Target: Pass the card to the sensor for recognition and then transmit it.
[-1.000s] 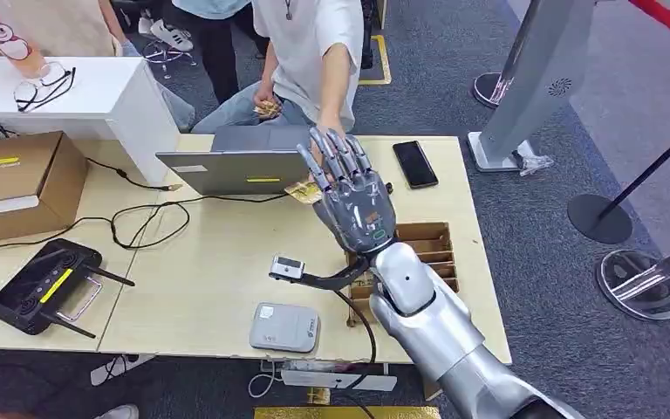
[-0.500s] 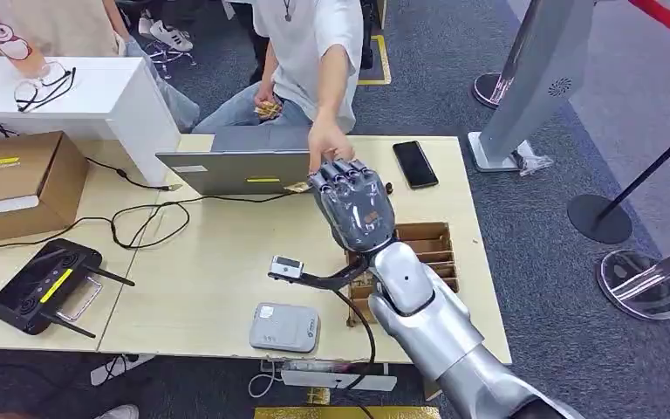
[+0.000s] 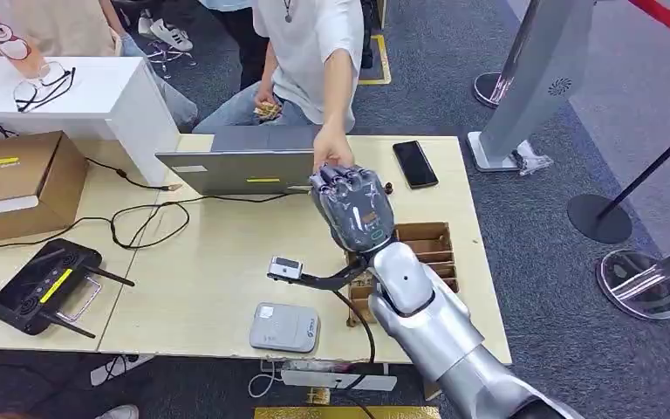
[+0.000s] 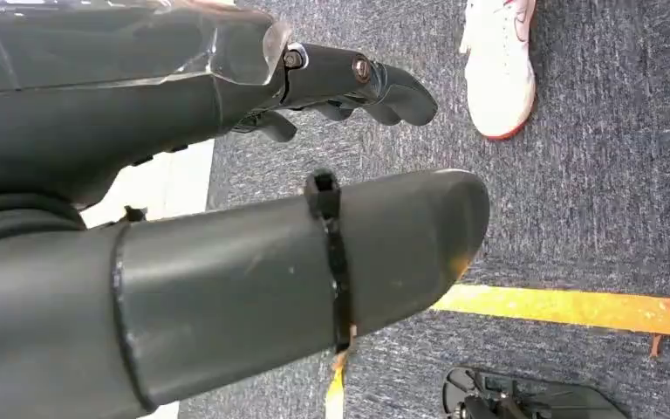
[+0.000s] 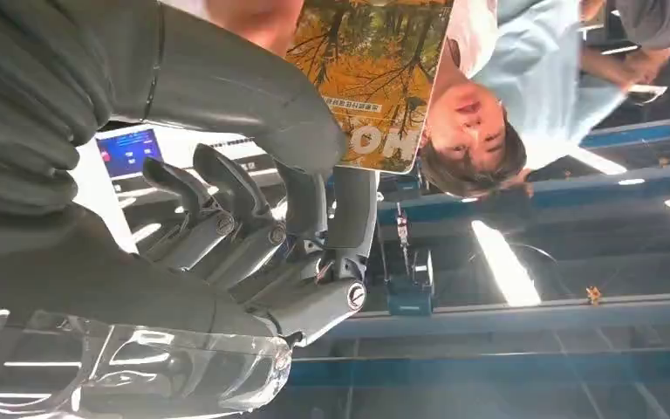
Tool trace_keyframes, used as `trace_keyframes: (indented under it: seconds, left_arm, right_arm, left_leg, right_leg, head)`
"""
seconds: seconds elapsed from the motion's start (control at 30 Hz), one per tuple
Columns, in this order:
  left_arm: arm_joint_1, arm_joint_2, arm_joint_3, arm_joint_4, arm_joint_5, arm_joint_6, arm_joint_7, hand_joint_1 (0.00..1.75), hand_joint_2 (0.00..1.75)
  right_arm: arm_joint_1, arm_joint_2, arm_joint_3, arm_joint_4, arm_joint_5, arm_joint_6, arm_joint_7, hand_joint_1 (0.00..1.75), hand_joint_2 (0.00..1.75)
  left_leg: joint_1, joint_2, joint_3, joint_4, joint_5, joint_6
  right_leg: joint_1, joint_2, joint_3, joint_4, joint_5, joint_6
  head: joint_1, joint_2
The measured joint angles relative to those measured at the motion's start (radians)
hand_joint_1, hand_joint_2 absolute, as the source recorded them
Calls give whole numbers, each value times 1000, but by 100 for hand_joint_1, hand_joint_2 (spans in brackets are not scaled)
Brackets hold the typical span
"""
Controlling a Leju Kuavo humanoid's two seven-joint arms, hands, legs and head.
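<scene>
Above the far side of the surface, beside the laptop, the right hand is raised with its fingers curled in, meeting a person's hand that reaches over from behind. From the right wrist view the card, printed with autumn trees, sits against the thick grey thumb with the person's fingers touching its other end; its long axis runs from thumb toward the person. I judge the robot pinches it, mid-handover. The left hand hangs over the carpet, fingers apart, holding nothing, well away from the card.
</scene>
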Motion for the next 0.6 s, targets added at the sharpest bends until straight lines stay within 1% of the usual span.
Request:
trace_keyframes:
  seconds: [0.6]
  left_arm:
    - [-1,0,0,0,-2,0,4,0,0]
  right_arm:
    - [-1,0,-2,-10,1,2,0,175,175]
  left_leg:
    - [0,0,0,0,0,0]
  right_leg:
    - [0,0,0,0,0,0]
  head:
    - [0,0]
